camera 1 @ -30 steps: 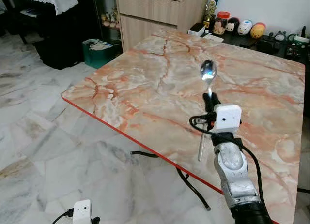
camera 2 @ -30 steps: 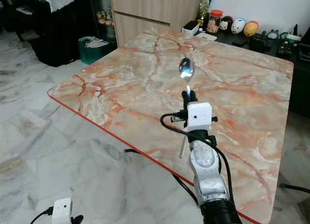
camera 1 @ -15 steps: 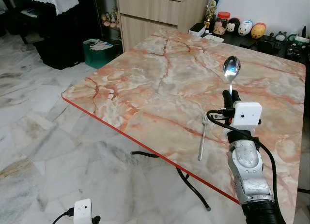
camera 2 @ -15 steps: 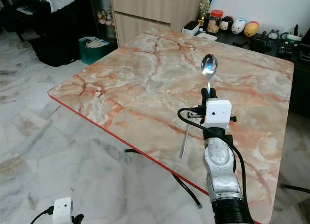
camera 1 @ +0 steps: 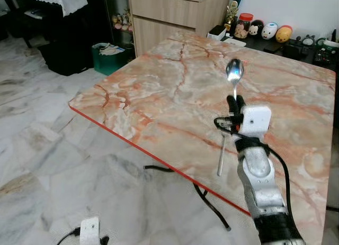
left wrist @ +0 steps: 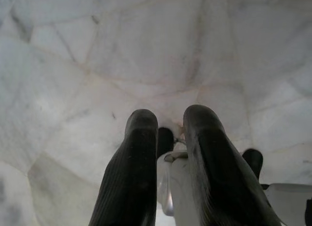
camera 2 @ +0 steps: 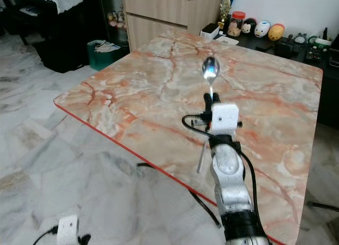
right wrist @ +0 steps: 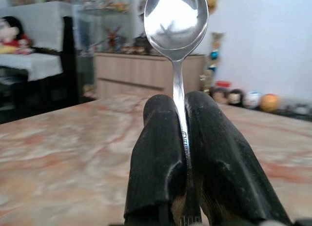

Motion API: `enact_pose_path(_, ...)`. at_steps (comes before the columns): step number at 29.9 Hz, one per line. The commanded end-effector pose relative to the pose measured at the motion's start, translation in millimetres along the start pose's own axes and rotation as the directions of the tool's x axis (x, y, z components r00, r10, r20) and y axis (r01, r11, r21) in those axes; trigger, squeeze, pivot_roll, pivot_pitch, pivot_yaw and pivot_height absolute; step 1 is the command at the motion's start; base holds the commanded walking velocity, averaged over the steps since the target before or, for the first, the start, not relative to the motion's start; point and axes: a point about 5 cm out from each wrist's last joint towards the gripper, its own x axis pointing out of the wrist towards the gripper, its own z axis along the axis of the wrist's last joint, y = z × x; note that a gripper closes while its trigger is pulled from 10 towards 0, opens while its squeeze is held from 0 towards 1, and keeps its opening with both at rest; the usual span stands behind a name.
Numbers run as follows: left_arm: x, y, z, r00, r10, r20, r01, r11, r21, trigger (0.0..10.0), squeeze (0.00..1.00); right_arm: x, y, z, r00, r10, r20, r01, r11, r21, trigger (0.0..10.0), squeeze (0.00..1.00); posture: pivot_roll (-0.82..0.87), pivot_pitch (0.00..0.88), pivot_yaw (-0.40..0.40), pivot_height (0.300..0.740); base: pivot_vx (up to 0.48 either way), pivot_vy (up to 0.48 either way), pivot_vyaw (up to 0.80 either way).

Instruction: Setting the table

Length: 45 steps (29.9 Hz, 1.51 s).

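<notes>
My right gripper (camera 1: 235,100) is shut on the handle of a silver spoon (camera 1: 234,71), which it holds about level above the orange-veined marble table (camera 1: 159,91). The right wrist view shows the spoon's bowl (right wrist: 175,18) out beyond the two black fingers (right wrist: 161,153). A silver fork (camera 1: 221,157) lies on the table near the red front edge, its head hidden behind my right wrist. My left gripper (left wrist: 168,119) hangs low over the marble floor with its fingers close together and nothing between them.
A wooden cabinet (camera 1: 169,17) stands behind the table, with a green bin (camera 1: 108,54) on the floor beside it. Small toys and jars (camera 1: 267,30) line a dark shelf at the back right. Black metal legs show under the table.
The right gripper carried the spoon to the right, then back to the left, so it now stands over the fork's head. The fork has not moved.
</notes>
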Motion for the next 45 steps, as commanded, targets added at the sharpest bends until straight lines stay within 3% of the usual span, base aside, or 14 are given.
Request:
enact_pose_path(1, -0.8, -0.3, -3.5, 1.000, -0.002, -0.009, 0.002, 1.000, 0.004, 10.0, 0.00, -0.5, -3.7, -3.1, 1.000, -0.013, -0.021, 0.013, 1.000, 0.007, 10.0, 0.00, 0.00, 0.018, -0.014, 0.740, 0.000, 0.000, -0.75)
enact_pose_path(12, -1.2, -0.4, -4.8, 1.000, -0.009, -0.008, 0.009, 1.000, 0.013, 10.0, 0.00, 2.2, 2.9, -0.5, 1.000, 0.006, 0.001, -0.006, 1.000, 0.020, 10.0, 0.00, 0.00, 0.000, -0.014, 0.740, 0.000, 0.000, -0.47)
enact_pose_path(28, -1.6, -1.2, -6.1, 1.000, -0.015, -0.007, 0.015, 1.000, 0.012, 10.0, 0.00, 6.3, 6.6, 0.7, 1.000, -0.004, 0.002, 0.004, 0.999, 0.047, 10.0, 0.00, 0.00, 0.000, -0.018, 0.740, 0.000, -0.361, 0.00)
enact_pose_path(45, -1.3, -2.2, -5.0, 1.000, -0.018, -0.005, 0.018, 1.000, 0.003, 10.0, 0.00, 9.7, 10.9, 1.0, 1.000, 0.002, -0.003, -0.002, 0.998, 0.056, 10.0, 0.00, 0.00, 0.000, -0.023, 0.740, 0.000, -0.325, -0.75)
